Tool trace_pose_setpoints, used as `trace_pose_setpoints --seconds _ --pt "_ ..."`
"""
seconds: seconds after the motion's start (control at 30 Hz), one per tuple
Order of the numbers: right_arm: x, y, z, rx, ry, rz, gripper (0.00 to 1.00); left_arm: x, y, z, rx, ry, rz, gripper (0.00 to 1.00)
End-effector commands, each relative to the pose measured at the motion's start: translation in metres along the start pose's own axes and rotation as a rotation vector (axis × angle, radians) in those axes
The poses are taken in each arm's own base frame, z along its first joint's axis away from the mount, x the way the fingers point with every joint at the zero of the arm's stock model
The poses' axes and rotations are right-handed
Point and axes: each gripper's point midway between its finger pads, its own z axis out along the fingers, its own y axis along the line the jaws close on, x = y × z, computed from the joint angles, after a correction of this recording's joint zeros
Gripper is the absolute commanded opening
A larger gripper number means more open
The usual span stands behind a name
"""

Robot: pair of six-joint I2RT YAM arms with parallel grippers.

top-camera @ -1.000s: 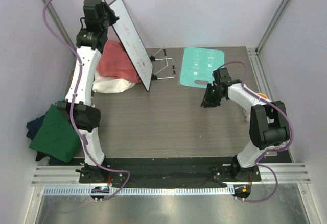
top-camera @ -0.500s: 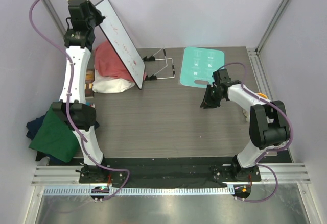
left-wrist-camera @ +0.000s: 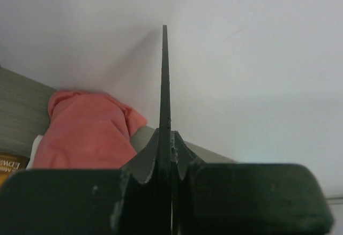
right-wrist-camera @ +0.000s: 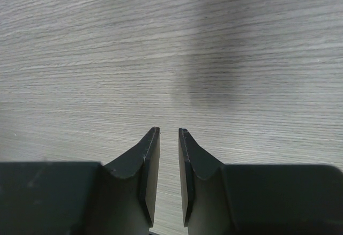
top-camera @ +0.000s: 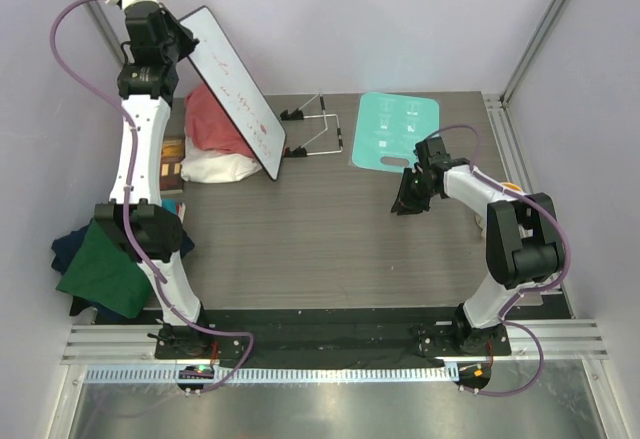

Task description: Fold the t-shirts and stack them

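While the left pincer (left-wrist-camera: 165,154) is clamped on a thin white board (top-camera: 232,87) held up high, the right pincer (right-wrist-camera: 169,163) hangs nearly closed over bare counter (top-camera: 320,229). Salmon-pink t-shirt (top-camera: 215,119) sits bunched back-left by that board; green t-shirt (top-camera: 105,269) lies over navy ones (top-camera: 66,249) at the left edge.

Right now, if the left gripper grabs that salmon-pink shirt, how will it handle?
The salmon-pink shirt lies bunched with soft folds, so it is probably floppy and will drape and sag from a pinch. It looks light. It rests on a white cloth, which may drag along.
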Motion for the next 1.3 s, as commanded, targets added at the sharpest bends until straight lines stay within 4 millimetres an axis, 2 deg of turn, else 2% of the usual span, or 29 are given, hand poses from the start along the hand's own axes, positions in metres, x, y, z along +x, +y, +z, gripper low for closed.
trace_pose_setpoints --seconds 0.0,0.37,0.47,0.5,0.57,0.6,0.63,0.67,0.7,0.73,0.77,0.87,1.03,1.27 --pt "-0.003 0.002 0.0 -0.017 -0.018 0.004 0.26 -0.079 -0.042 -0.036 0.133 -0.227 -0.04 0.0" --pt "-0.003 0.003 0.002 -0.024 -0.016 0.013 0.26 -0.085 -0.045 -0.045 0.138 -0.237 -0.028 0.0" --pt "-0.001 0.003 0.003 -0.027 -0.012 0.016 0.26 -0.075 -0.056 -0.042 0.167 -0.214 -0.035 0.0" --pt "0.001 0.002 0.004 -0.028 -0.007 0.019 0.26 -0.066 -0.07 -0.043 0.196 -0.196 -0.029 0.0" --pt "0.002 0.002 0.005 -0.03 -0.004 0.021 0.26 -0.044 -0.085 -0.036 0.22 -0.159 0.001 0.0" --pt "0.003 0.002 0.006 -0.032 -0.003 0.022 0.27 -0.029 -0.107 -0.037 0.26 -0.132 0.01 0.0" --pt "0.002 0.003 0.005 -0.034 -0.003 0.023 0.27 0.0 -0.126 -0.029 0.29 -0.085 0.033 0.0" --pt "0.002 0.003 0.005 -0.035 -0.004 0.023 0.28 0.016 -0.145 -0.032 0.323 -0.059 0.039 0.0" --pt "0.002 0.004 0.004 -0.036 -0.007 0.024 0.29 0.022 -0.155 -0.033 0.34 -0.053 0.04 0.0" --pt "0.002 0.004 0.004 -0.036 -0.007 0.022 0.3 0.038 -0.16 -0.026 0.343 -0.029 0.052 0.0" --pt "0.003 0.002 0.004 -0.034 -0.007 0.026 0.3 0.05 -0.172 -0.029 0.36 -0.01 0.059 0.0" --pt "0.004 0.003 0.002 -0.037 -0.008 0.023 0.35 0.069 -0.182 -0.028 0.373 0.018 0.069 0.0" --pt "0.008 0.001 0.002 -0.036 -0.009 0.023 0.42 0.078 -0.175 -0.027 0.35 0.036 0.088 0.0" --pt "0.004 0.005 0.002 -0.051 -0.011 0.023 0.43 0.06 -0.157 -0.03 0.299 0.004 0.112 0.0"
